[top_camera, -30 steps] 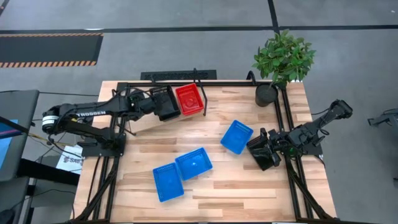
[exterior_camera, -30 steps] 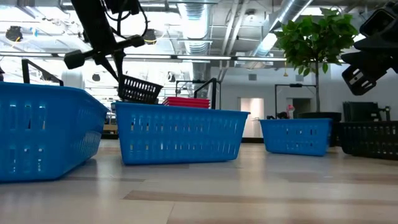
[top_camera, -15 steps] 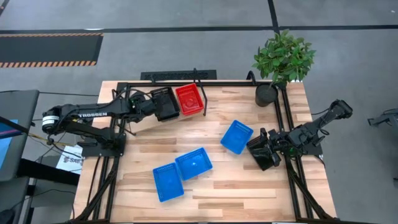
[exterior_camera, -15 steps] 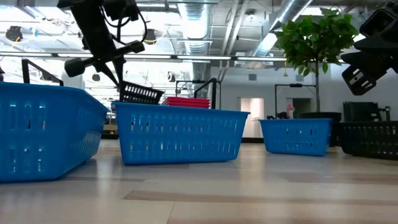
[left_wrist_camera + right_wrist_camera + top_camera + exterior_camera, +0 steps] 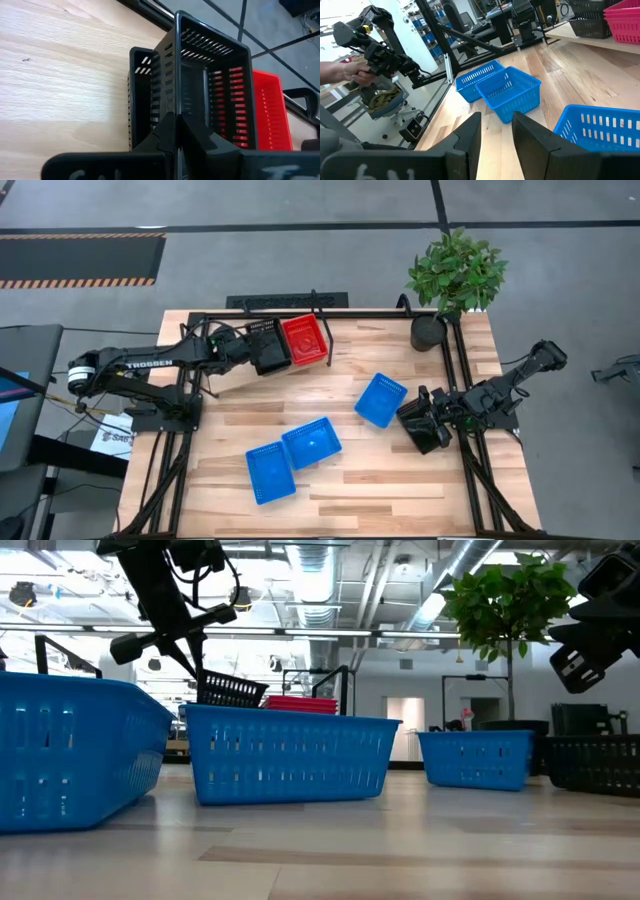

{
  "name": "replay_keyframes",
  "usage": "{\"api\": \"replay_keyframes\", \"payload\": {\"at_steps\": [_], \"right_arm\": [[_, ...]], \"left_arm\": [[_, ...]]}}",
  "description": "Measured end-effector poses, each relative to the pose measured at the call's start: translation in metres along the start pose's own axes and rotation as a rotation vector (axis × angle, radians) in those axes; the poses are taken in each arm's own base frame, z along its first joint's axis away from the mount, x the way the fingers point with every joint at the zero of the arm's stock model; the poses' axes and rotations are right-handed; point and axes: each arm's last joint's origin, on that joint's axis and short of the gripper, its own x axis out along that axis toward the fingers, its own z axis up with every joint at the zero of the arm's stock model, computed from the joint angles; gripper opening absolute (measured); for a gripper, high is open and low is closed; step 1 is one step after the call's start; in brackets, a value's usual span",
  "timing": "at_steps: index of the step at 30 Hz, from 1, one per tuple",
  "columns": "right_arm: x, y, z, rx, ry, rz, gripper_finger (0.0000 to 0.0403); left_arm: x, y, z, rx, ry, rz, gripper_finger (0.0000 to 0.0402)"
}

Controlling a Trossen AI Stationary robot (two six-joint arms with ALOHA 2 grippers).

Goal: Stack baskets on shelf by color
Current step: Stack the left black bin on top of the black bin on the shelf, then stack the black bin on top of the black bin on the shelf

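Risk: left claw, clamped on black basket wall beside red basket, could snag the black basket beneath; right claw open, idle.

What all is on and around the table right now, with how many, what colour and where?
blue baskets: three, blue; two touching at the table's near middle, one apart toward the right arm.
red baskets: red, on the shelf; a nested stack, count unclear.
black basket: held tilted over another black one beside the red stack; a further black basket sits low on the right of the low view.
shelf: one, black-framed, at the table's far edge.
potted plant: one, green in a dark pot, far right corner.
table: one, light wood.
left tool: shut on the black basket's rim.
right tool: open, empty, right side of the table.
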Motion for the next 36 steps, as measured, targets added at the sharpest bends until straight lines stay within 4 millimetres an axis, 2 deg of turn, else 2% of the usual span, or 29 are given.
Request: {"api": "replay_keyframes", "payload": {"at_steps": [4, 13, 17, 23, 28, 31, 33, 36], "right_arm": [[0.000, 0.000, 0.000, 0.000, 0.000, 0.000, 0.0134], [0.000, 0.000, 0.000, 0.000, 0.000, 0.000, 0.0134], [0.000, 0.000, 0.000, 0.000, 0.000, 0.000, 0.0134], [0.000, 0.000, 0.000, 0.000, 0.000, 0.000, 0.0134], [0.000, 0.000, 0.000, 0.116, 0.002, 0.002, 0.0134], [0.000, 0.001, 0.001, 0.204, 0.008, 0.019, 0.0134], [-0.001, 0.005, 0.008, 0.265, 0.011, 0.046, 0.0134], [-0.006, 0.016, 0.030, 0.292, -0.021, 0.128, 0.0134]], "left_arm": [[0.000, 0.000, 0.000, 0.006, 0.000, 0.000, 0.0016], [0.000, 0.000, 0.000, -0.004, 0.001, -0.001, 0.0095], [-0.001, -0.003, 0.001, 0.006, 0.004, -0.030, 0.0108], [-0.019, -0.026, 0.005, 0.104, 0.057, -0.327, 0.0104], [-0.037, -0.051, -0.007, 0.240, 0.112, -0.640, 0.0101], [-0.045, -0.058, -0.019, 0.309, 0.132, -0.741, 0.0101], [-0.049, -0.059, -0.025, 0.337, 0.139, -0.781, 0.0100], [-0.053, -0.058, -0.034, 0.386, 0.156, -0.793, 0.0100]]}}
